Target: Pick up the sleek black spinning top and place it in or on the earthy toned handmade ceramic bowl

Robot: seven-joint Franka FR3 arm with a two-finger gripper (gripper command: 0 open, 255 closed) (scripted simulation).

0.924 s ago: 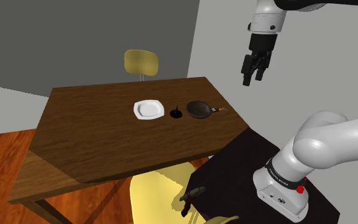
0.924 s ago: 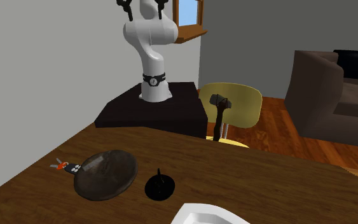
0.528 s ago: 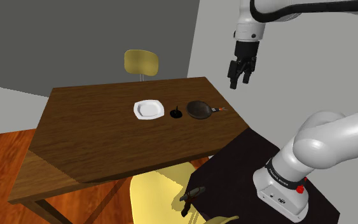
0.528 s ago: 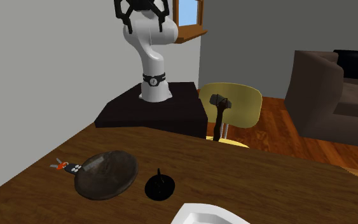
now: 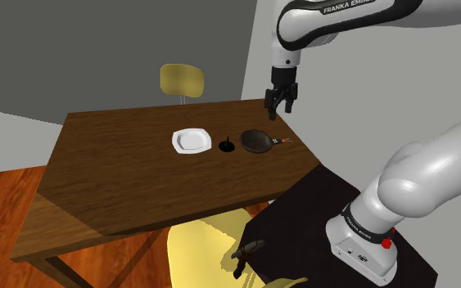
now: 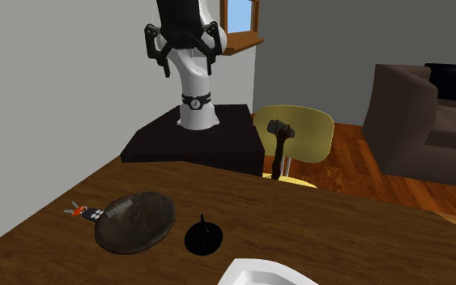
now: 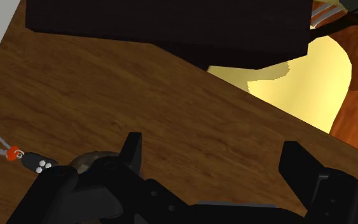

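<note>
Two fingers (image 7: 131, 151): black, spread wide apart, clasping nothing, hanging high over the wooden worktop (image 5: 122, 168).
Spinning top (image 5: 227, 146): black, standing on the worktop well below the fingers, untouched, beside the bowl (image 5: 256, 141).
Long axis: vertical; the thin stem points straight up and the broad disc sits flat on the wood.
Bowl: dark and mottled, just beside the top, off to one side.
Keys (image 7: 18, 154): red-tagged, just beside the bowl, on its side farther from the fingers.
</note>
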